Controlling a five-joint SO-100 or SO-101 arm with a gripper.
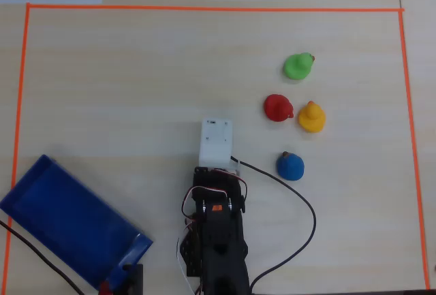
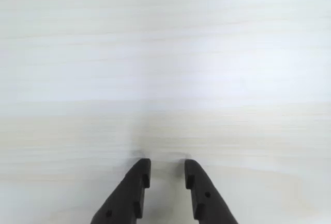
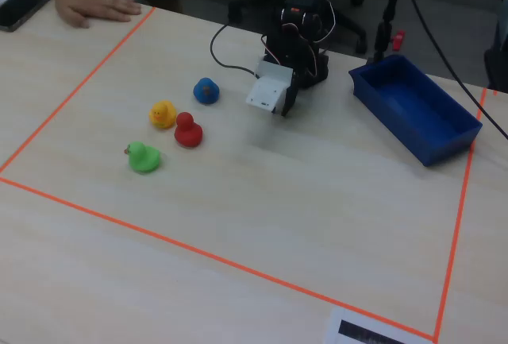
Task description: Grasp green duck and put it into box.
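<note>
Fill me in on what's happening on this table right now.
A small robot arm sits folded near its base, and its gripper holds nothing; the wrist view shows its fingers slightly apart over bare table. The green duck stands untouched inside the orange tape outline, next to a red duck, a yellow duck and a blue duck. The blue box sits empty on the arm's other side. Nothing has been picked up yet.

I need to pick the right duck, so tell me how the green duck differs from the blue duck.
The green duck is bright green and lies farthest from the arm in the overhead view; the blue duck is blue and lies nearest it. The green duck's beak points up and right there, the blue duck's up and left. Both are small, similar-sized toy ducks resting on the table, untouched.
</note>
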